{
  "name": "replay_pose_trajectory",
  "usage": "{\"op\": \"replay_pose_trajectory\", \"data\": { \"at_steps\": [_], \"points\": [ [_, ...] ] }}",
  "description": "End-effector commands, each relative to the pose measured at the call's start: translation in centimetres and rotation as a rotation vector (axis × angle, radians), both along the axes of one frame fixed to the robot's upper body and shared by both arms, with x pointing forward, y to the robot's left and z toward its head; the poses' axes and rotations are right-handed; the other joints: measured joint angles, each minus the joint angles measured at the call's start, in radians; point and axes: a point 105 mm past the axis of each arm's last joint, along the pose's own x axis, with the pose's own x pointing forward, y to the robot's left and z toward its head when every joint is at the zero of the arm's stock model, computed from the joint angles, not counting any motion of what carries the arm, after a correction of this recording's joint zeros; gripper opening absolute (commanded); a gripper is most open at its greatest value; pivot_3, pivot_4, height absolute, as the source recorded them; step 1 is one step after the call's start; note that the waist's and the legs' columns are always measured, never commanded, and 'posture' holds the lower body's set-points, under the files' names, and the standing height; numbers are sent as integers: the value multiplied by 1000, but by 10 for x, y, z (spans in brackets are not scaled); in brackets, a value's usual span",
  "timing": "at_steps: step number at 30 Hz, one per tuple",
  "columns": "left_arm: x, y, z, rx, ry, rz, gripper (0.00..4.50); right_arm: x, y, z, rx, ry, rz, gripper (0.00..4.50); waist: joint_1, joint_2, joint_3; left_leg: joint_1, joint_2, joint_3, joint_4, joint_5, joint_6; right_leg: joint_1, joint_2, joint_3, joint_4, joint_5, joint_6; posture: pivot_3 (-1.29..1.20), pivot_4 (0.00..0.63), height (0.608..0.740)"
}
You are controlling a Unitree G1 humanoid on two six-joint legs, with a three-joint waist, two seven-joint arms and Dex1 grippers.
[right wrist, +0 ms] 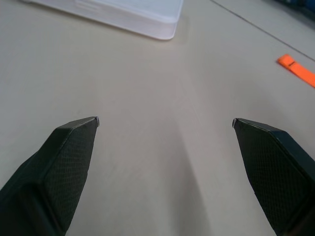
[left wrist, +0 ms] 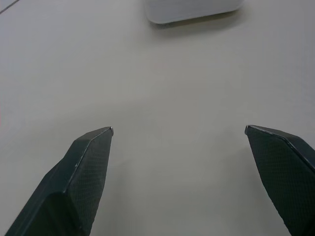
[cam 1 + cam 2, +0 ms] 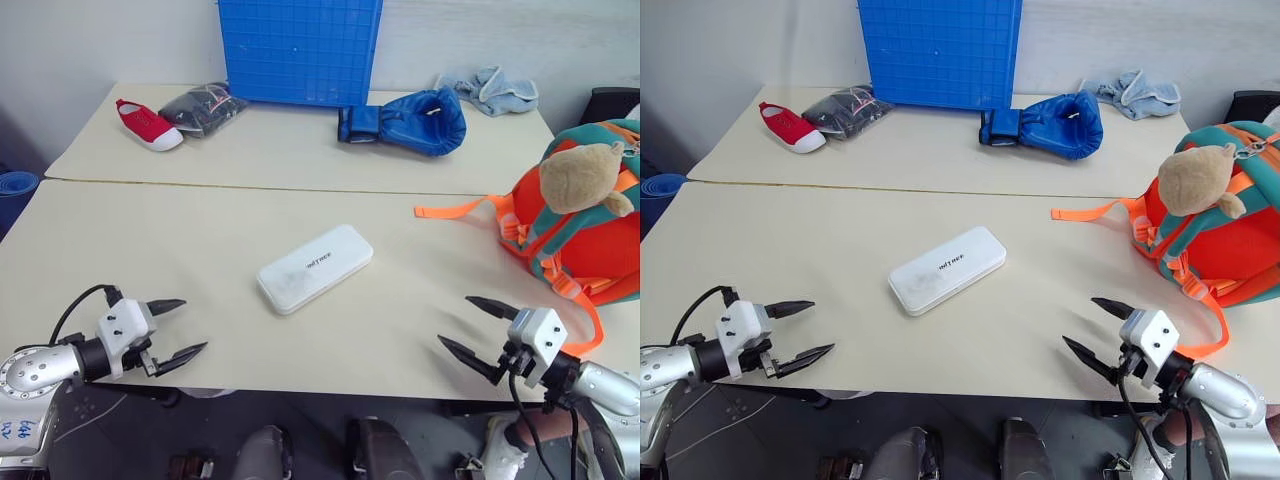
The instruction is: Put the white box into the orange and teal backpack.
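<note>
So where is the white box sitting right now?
In the head views the white box lies flat mid-table, between and ahead of both open grippers, with the orange and teal backpack off to its right.

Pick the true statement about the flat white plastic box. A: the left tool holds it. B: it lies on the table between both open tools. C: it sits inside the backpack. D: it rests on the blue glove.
B: the flat white plastic box lies on the beige table, apart from the open left tool and right tool.
</note>
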Motion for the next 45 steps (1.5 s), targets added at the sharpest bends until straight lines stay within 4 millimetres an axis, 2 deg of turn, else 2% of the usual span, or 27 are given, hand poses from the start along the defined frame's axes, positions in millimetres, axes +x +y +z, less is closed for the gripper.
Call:
{"op": "replay_pose_trajectory", "data": {
  "at_steps": [1,6,8,9,12,14,18,20,21,24,27,32,37,40,45],
  "points": [
    [1,2,17,-50,-46,19,4500,3,1,13,0,-12,20,4470,1,0,0,0,0,0,0,0,0,0,0,0,0,0,0,0,150,740],
    [0,-6,20,-115,6,22,4500,16,29,25,17,7,98,4470,-2,0,0,0,0,0,0,0,0,0,0,0,0,0,0,0,150,740],
    [14,-2,23,-75,-53,123,4500,32,41,31,-3,25,71,4096,-4,0,0,0,0,0,0,0,0,0,0,0,0,0,0,0,150,740],
    [18,-3,22,-72,-57,158,4322,40,47,36,-18,23,60,3864,-3,1,0,0,0,0,0,0,0,0,0,0,1,0,0,0,150,740],
    [23,-16,20,-100,-43,220,3677,59,67,58,5,-15,34,2975,-1,1,0,0,0,0,1,0,0,-1,0,0,3,0,0,0,150,740],
    [22,-28,17,-142,-25,241,3023,74,69,65,-13,-62,-55,2240,-1,0,0,-1,0,0,1,1,-2,-2,0,0,3,0,-1,0,150,740],
    [34,-30,18,-267,-6,400,1814,95,75,54,-147,-46,-130,921,4,0,0,-4,0,-1,2,3,-5,-3,0,-2,2,0,-1,0,150,740],
    [38,-41,19,-310,10,405,1166,108,84,51,-194,-53,-156,213,2,-1,0,-5,-1,-1,5,3,-4,-3,0,-2,3,0,0,0,150,740],
    [38,-49,19,-312,19,383,848,113,88,50,-182,-33,-164,0,1,-1,0,-5,-1,-1,6,3,-4,-3,0,-2,3,0,0,0,150,740],
    [40,-62,19,-341,52,363,5,124,100,45,-143,30,-171,0,-2,-1,0,-5,0,-1,8,3,-4,-3,1,-1,6,0,0,0,150,740],
    [45,-75,22,-368,90,344,5,134,113,35,-108,121,-182,0,-1,-1,0,-5,0,-1,8,3,-5,-3,2,-1,6,0,0,0,150,740],
    [56,-90,18,-359,163,321,5,155,130,38,-45,117,-182,0,-2,-1,0,-6,0,0,10,3,-5,-3,2,-1,7,0,0,0,150,740],
    [60,-97,20,-380,207,298,5,159,139,38,-53,109,-105,0,-2,-1,0,-8,0,0,14,2,-4,-4,2,-2,11,0,0,0,150,740],
    [52,-94,13,-332,272,277,5,155,134,32,-88,127,-71,0,-3,-1,0,-10,0,-1,15,2,-3,-5,2,-2,11,0,0,0,150,740],
    [48,-90,15,-340,269,272,5,149,121,28,-79,145,-80,0,-3,-1,0,-11,1,-2,15,2,-4,-5,2,-2,11,0,0,0,150,740]
  ]
}}
